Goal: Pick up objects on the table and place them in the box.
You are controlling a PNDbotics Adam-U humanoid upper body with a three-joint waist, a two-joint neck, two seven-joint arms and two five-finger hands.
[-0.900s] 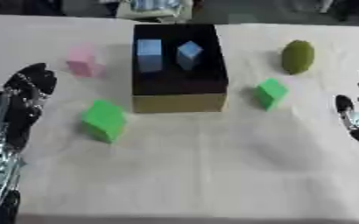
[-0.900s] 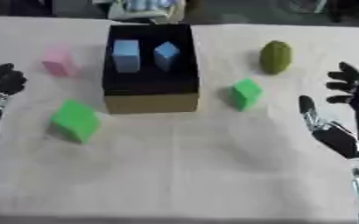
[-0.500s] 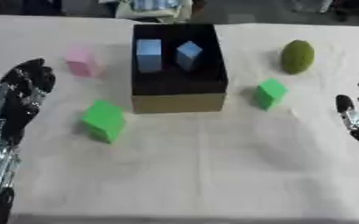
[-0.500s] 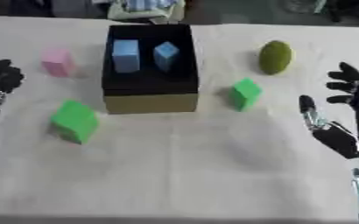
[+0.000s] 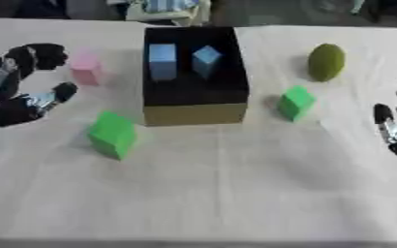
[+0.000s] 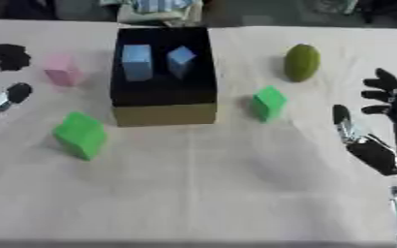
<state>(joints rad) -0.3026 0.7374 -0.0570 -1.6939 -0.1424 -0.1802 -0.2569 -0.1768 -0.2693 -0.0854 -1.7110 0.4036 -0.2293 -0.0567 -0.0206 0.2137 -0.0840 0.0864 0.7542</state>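
Observation:
A black box with a tan front wall stands at the middle back and holds two blue blocks. A pink block lies left of the box. Just left of that block my left hand hovers, fingers arched over a spread thumb, holding nothing and not touching it. A large green block lies in front of the box's left corner. A small green block and an olive oval thing lie to the box's right. My right hand hovers open at the right edge.
A cream cloth covers the table, with bare room across the front half. Some striped clutter sits beyond the far edge behind the box.
My left hand has risen a little and turned, its fingers now arched with the thumb showing. The blocks, box and right hand have stayed put.

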